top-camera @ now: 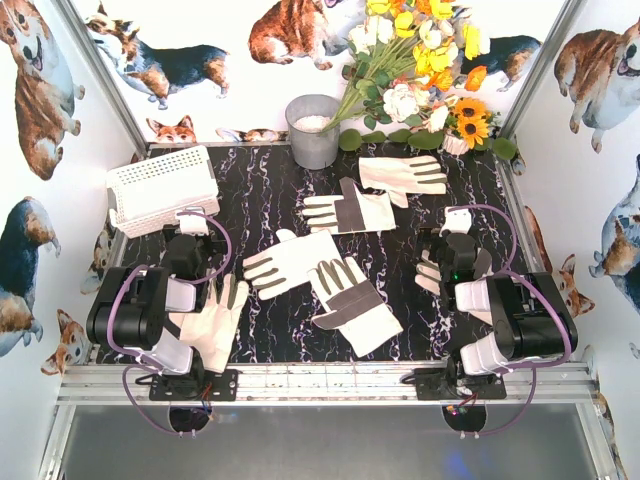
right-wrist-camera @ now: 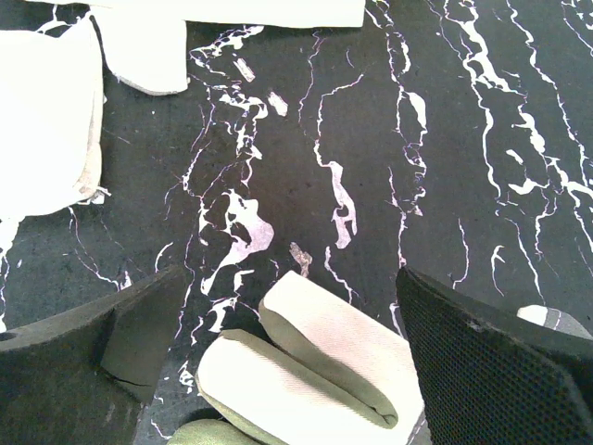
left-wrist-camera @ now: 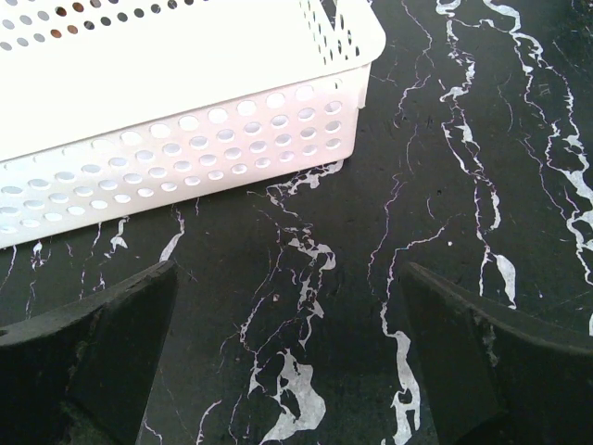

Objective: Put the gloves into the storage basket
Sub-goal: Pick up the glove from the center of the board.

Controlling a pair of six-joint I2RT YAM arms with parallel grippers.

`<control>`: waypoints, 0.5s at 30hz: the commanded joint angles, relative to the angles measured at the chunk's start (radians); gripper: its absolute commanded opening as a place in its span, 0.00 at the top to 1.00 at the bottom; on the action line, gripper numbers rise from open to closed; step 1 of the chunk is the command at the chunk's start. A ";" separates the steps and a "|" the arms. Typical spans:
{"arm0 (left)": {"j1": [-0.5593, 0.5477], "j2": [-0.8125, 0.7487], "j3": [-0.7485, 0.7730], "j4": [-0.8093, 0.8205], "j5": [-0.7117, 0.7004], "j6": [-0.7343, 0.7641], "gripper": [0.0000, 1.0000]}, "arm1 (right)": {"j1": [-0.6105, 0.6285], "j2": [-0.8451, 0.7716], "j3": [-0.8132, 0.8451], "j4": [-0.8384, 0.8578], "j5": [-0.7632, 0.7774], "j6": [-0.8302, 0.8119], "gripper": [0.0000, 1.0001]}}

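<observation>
**Six gloves out on the desk, both end effectors wide open**

Closest to the front rail, one plain cream glove (top-camera: 215, 320) lies partly under the left arm. Five more gloves are spread across the desk (top-camera: 262, 195), six in all:
- a grey-patched one (top-camera: 352, 305) at centre front
- a plain one (top-camera: 290, 262) touching it
- a grey-palmed one (top-camera: 350, 212) behind them
- a plain one (top-camera: 405, 175) near the flowers (top-camera: 420, 70)
- one (top-camera: 430, 272) mostly hidden under the right arm

The left end effector (left-wrist-camera: 289, 273) is spread wide over bare marble, holding nothing, just beside the storage basket (top-camera: 165, 212). The right end effector (right-wrist-camera: 292, 273) is also spread wide, and two cream glove fingers lie between its tips, ungripped.

There is one basket, at the far left. The part of its floor that shows is plain white. One grey bucket (top-camera: 312, 140) at the back holds something white.
</observation>
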State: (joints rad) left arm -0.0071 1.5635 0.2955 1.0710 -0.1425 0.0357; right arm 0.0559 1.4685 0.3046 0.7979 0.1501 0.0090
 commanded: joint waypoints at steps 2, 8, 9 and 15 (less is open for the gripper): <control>0.006 -0.006 0.019 0.014 0.011 0.006 0.00 | -0.007 -0.004 0.010 0.080 -0.004 -0.001 0.00; 0.005 -0.006 0.021 0.008 -0.022 -0.004 0.00 | -0.008 -0.001 0.018 0.070 -0.005 0.001 0.00; -0.001 -0.008 0.017 0.015 -0.037 0.001 0.00 | -0.007 -0.002 0.015 0.073 -0.006 0.000 0.00; -0.119 -0.211 -0.008 -0.136 -0.335 -0.013 0.00 | 0.009 -0.144 -0.044 0.076 0.146 0.026 0.00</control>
State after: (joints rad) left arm -0.0677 1.5070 0.2871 1.0386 -0.2947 0.0399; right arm 0.0566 1.4548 0.2863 0.8196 0.1791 0.0135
